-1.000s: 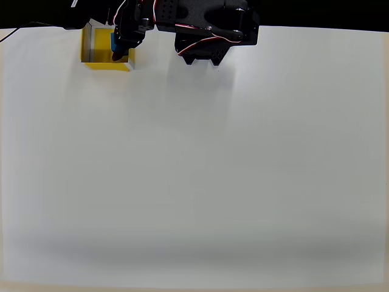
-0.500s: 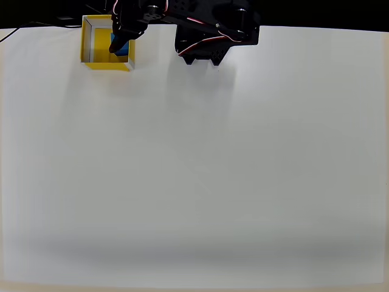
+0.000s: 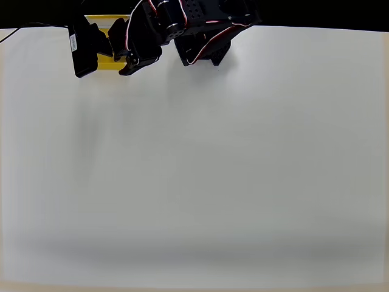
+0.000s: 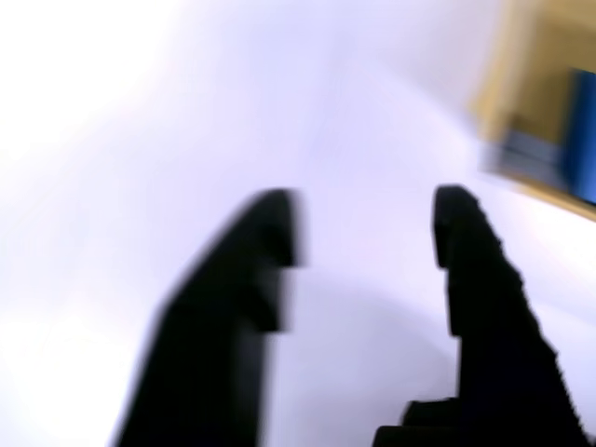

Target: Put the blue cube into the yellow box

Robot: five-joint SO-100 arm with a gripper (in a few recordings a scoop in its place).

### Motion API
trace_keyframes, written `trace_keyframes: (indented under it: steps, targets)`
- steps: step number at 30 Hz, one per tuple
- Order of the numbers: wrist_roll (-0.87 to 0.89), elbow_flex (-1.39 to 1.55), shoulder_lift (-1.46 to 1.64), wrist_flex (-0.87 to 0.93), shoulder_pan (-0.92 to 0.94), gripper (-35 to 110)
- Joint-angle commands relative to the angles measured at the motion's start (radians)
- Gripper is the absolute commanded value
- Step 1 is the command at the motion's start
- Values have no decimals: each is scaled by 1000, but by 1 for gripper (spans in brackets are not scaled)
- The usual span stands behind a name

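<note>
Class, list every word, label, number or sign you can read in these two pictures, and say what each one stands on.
No text can be read.
A small white label sits on the black camera housing of the arm in the overhead view: too small to read.
The yellow box, the blue cube and the gripper carry no visible print in the blurred wrist view.

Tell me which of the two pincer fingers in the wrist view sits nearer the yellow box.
The right-hand finger; the yellow box lies at the upper right.
</note>
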Motion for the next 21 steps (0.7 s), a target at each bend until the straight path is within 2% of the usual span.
trace_keyframes:
  steps: [1, 10, 21]
  targets:
    - [-8, -11, 49, -23, -153, 1]
    - [3, 336, 181, -253, -518, 0]
    - [-34, 804, 405, -476, -769, 0]
